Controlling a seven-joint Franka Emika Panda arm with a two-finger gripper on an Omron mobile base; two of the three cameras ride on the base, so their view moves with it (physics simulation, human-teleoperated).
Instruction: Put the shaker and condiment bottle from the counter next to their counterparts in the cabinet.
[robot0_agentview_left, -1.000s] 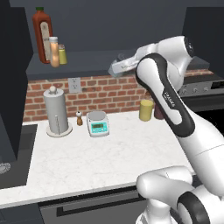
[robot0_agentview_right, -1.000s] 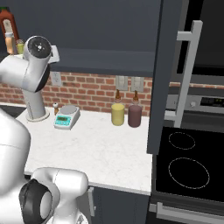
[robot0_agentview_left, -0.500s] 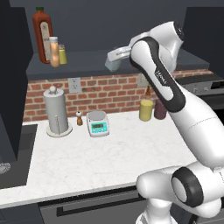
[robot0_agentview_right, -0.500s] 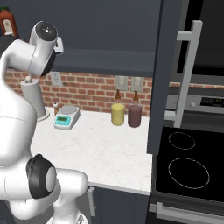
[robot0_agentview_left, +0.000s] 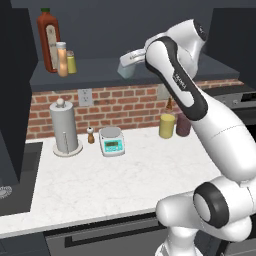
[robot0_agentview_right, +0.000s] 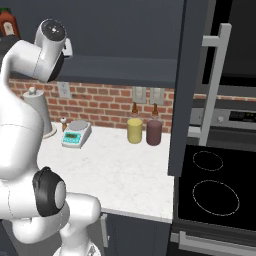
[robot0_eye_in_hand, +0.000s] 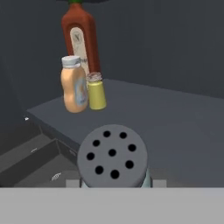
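Note:
My gripper (robot0_agentview_left: 125, 64) is shut on the shaker (robot0_agentview_left: 127, 71), a pale teal jar held in the air just above the front edge of the cabinet shelf (robot0_agentview_left: 100, 70). The hand view looks down on its dark grey holed cap (robot0_eye_in_hand: 113, 156), which sits between my fingertips. Further back on the shelf (robot0_eye_in_hand: 175, 118) the peach-orange condiment bottle (robot0_eye_in_hand: 74, 89) stands upright. It touches the small yellow shaker (robot0_eye_in_hand: 96, 92), and both are in front of the tall red bottle (robot0_eye_in_hand: 81, 37). These three stand at the shelf's left end (robot0_agentview_left: 62, 59), well left of my gripper.
On the white counter (robot0_agentview_left: 115, 180) stand a paper towel holder (robot0_agentview_left: 65, 127), a tiny pepper mill (robot0_agentview_left: 90, 135), a kitchen scale (robot0_agentview_left: 112, 141), a yellow jar (robot0_agentview_left: 167, 125) and a dark red jar (robot0_agentview_left: 183, 125). A stovetop (robot0_agentview_right: 215, 185) lies right, beyond a tall dark panel (robot0_agentview_right: 187, 85).
The arm has risen and swung a little left, carrying the shaker closer over the shelf edge. The grip on it is unchanged.

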